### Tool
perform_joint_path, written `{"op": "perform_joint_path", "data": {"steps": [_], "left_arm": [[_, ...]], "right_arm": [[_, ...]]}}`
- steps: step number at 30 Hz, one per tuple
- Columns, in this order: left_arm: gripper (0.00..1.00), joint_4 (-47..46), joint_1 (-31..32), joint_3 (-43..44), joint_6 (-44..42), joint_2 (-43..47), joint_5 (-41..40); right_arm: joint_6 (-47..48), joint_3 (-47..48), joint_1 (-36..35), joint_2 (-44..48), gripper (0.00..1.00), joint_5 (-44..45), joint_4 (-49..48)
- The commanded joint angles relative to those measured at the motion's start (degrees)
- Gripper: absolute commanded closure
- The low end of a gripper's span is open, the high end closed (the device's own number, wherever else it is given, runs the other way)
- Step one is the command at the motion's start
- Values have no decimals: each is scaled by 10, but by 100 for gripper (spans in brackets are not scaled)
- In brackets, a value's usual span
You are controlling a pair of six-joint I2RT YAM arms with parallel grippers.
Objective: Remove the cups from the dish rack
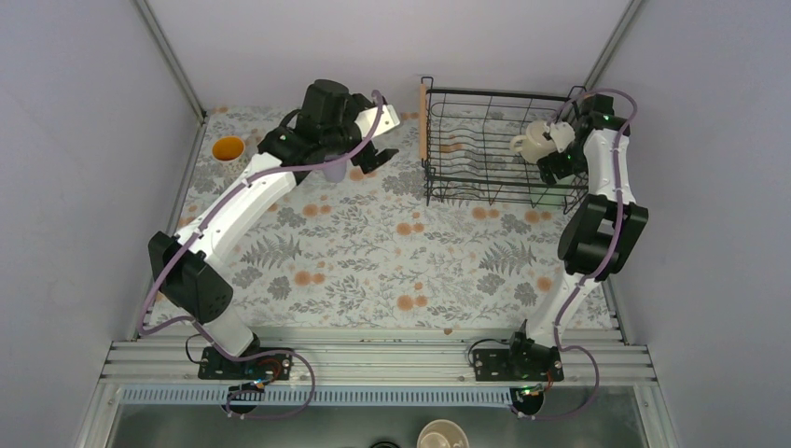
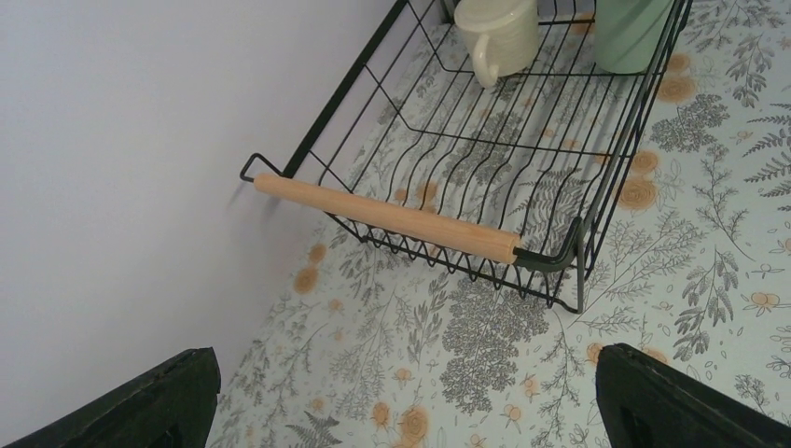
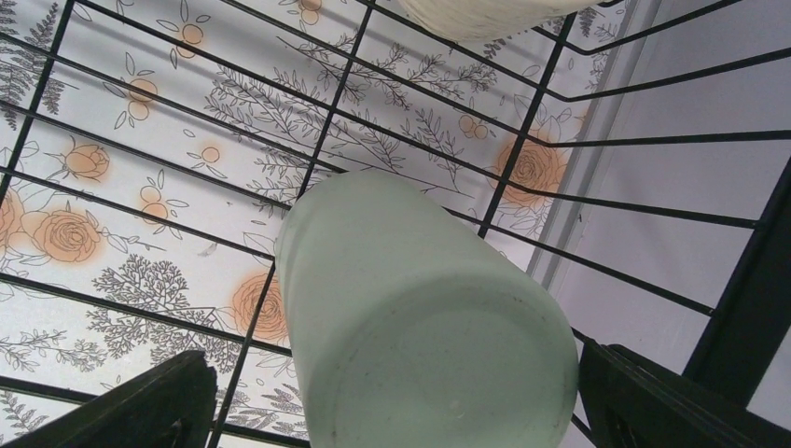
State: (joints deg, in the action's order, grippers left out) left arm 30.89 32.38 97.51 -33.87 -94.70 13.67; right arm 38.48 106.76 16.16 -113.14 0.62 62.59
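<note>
The dish rack (image 1: 426, 121) holds cream mug (image 2: 504, 28) and mint green cup (image 3: 420, 317); our right gripper (image 3: 396, 359) straddles the latter, unclenched.

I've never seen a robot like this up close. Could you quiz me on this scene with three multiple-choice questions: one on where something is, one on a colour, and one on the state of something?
1. Where is the cream mug?
A. inside the dish rack
B. stacked on another cup
C. nowhere in view

2. What colour is the cup between the fingers of the right gripper?
A. red
B. mint green
C. black

3. How do the right gripper's fingers stand?
A. pressed together with nothing between them
B. apart, one on each side of the cup
C. out of view

Answers:
1 A: the top view shows the cream mug within the dish rack's wires.
2 B: the right wrist view shows it pale mint green.
3 B: both fingers show at the bottom corners of the right wrist view, with the cup between them.
</note>
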Motion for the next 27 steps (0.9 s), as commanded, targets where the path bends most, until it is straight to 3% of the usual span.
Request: {"op": "perform_joint_path", "data": {"steps": [1,10,11,14,19,27], "left_arm": [[0,-12,1,-8,-4,26,10],[0,-16,0,-20,-5,35,13],[0,-17,0,-21,-5,36,14],[0,-17,0,-21,-3,36,21],[0,-17,1,-23,-3,37,22],[0,-22,1,-21,0,36,29]], "right_arm": [[-9,-6,-3,-14,0,4,-2],[-12,-21,-2,-20,4,-2,4],[-12,-23,-2,-22,7,-3,3],[-19,-18,-2,-30,33,-5,4],[-25,7,-3,-40,54,-20,23],[-21,103,-8,-11,60,-97,78]]}}
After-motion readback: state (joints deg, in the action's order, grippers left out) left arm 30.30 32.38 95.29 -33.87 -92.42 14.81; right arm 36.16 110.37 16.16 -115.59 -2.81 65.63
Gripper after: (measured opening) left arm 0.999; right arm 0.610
